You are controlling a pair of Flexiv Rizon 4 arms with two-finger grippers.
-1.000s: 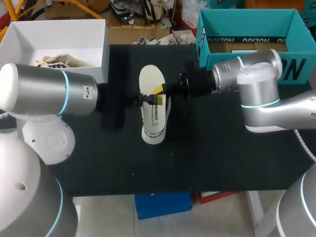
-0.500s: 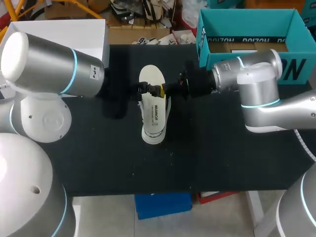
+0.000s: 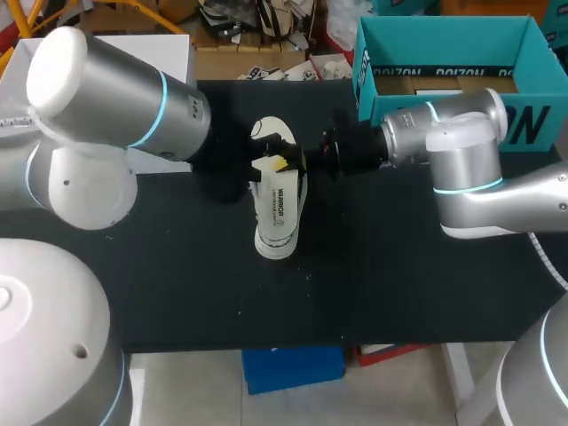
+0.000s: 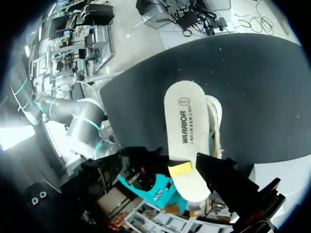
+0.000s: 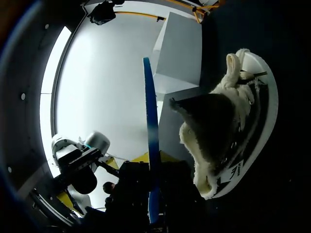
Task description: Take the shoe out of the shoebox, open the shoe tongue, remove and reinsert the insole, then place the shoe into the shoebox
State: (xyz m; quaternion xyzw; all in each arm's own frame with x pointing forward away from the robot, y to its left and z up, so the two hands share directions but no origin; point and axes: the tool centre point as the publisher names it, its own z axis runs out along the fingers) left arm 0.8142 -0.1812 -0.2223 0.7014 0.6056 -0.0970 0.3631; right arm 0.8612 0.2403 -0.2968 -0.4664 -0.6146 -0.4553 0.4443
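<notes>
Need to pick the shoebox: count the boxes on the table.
2. White box at the far left, partly hidden by the left arm; teal box at the far right.

Insole [image 5: 149, 136] is seen edge-on as a thin blue line, its near end gripped in the right pincer [image 5: 151, 206]. Shoe [image 5: 233, 131] rests sole-down on the dark surface [image 5: 286, 204], its opening facing the insole, not touching it. White shoebox [image 5: 180, 53] stands beyond the shoe.

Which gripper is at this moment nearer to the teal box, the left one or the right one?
Right. The right gripper holds the insole from the side of the teal box; the left gripper is at the insole's far side, away from that box.
</notes>
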